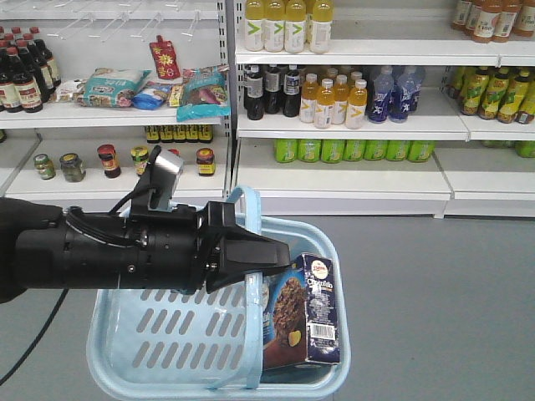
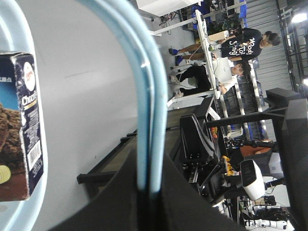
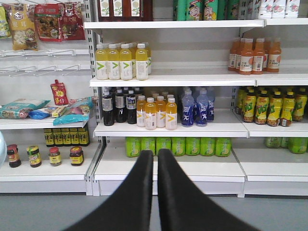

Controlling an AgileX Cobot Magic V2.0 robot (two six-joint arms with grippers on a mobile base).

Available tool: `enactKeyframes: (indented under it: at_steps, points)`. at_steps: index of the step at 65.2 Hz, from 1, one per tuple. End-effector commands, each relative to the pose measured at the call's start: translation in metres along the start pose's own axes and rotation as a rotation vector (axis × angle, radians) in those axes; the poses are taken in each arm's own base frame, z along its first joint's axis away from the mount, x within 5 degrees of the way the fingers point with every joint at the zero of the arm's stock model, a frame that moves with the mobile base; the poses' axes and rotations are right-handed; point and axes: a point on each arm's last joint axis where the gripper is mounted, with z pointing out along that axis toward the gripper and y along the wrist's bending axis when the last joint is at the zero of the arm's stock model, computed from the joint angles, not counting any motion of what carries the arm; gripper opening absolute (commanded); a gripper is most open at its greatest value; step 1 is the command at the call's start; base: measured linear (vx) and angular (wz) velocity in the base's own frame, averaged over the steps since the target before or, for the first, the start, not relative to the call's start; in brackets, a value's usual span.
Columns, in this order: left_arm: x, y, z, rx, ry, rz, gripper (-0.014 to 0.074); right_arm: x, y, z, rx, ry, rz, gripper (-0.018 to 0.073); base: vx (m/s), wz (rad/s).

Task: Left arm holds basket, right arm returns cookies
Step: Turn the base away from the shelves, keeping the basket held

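Observation:
The light blue basket [image 1: 167, 334] hangs low at centre. My left gripper [image 1: 269, 255], on the thick black left arm [image 1: 92, 251], is shut on the basket's hoop handle [image 1: 251, 200]. The left wrist view shows the handle [image 2: 147, 96] pinched between the black jaws of the left gripper [image 2: 149, 197]. The cookies [image 1: 305, 313], a dark box picturing chocolate chip cookies, stand upright in the basket's right end and also show in the left wrist view [image 2: 19, 125]. My right gripper [image 3: 155, 154] is shut and empty, facing the shelves; the right arm is out of the front view.
Store shelves [image 1: 351, 134] stand ahead with yellow and orange drink bottles [image 3: 156, 113], green cans [image 3: 175, 146], jars [image 3: 55, 155] and snack bags [image 1: 117, 86]. A white bottom shelf [image 3: 168, 168] with green cans at its back lies ahead of the right gripper. The floor is grey [image 1: 443, 292].

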Motion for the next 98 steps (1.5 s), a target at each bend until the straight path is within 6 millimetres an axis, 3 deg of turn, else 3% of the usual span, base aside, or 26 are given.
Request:
enactKeyframes:
  at_steps: [1, 49, 98]
  points:
    - [-0.0042, -0.0301, -0.0065, 0.143, -0.036, 0.007, -0.0003, -0.0013, -0.0005, -0.0004, 0.005, -0.068, -0.018, -0.0011, 0.41, -0.04]
    - [-0.0043, -0.0301, -0.0065, 0.143, -0.037, 0.007, -0.0003, -0.0013, -0.0004, -0.0004, 0.005, -0.067, -0.018, -0.0011, 0.36, -0.16]
    - [-0.0044, -0.0299, -0.0064, 0.141, -0.038, 0.006, -0.0003, -0.0013, -0.0004, -0.0004, 0.005, -0.067, -0.018, -0.0011, 0.23, -0.78]
